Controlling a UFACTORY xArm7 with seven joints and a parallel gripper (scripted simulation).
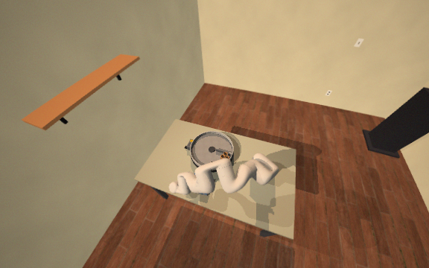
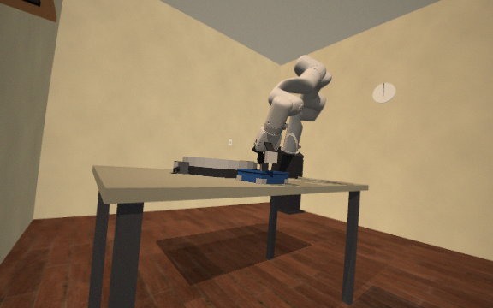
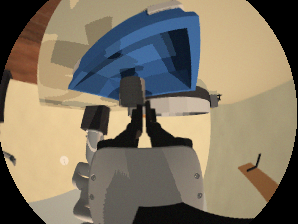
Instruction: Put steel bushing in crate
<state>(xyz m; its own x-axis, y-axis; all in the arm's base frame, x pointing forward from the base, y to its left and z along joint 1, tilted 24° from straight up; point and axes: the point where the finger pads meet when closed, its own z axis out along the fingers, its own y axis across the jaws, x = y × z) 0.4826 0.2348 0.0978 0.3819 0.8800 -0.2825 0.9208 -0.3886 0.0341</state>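
Observation:
My gripper (image 3: 143,107) (image 2: 267,159) is shut, and I see no bushing sticking out at the fingertips. It hangs a little above the table, over the blue crate (image 3: 156,46) (image 2: 263,176). The round grey turning table (image 1: 211,149) (image 2: 214,164) (image 3: 181,104) stands just behind the crate. In the top view my wrist (image 1: 225,157) is over the turning table's rim, and small orange-marked parts lie there; the arm hides the crate in that view. I cannot make out the bushings.
The beige table (image 1: 162,156) (image 2: 152,181) carries the turning table and the crate. An orange wall shelf (image 1: 80,89) hangs far to the left. A dark cabinet (image 1: 408,123) stands at the right wall.

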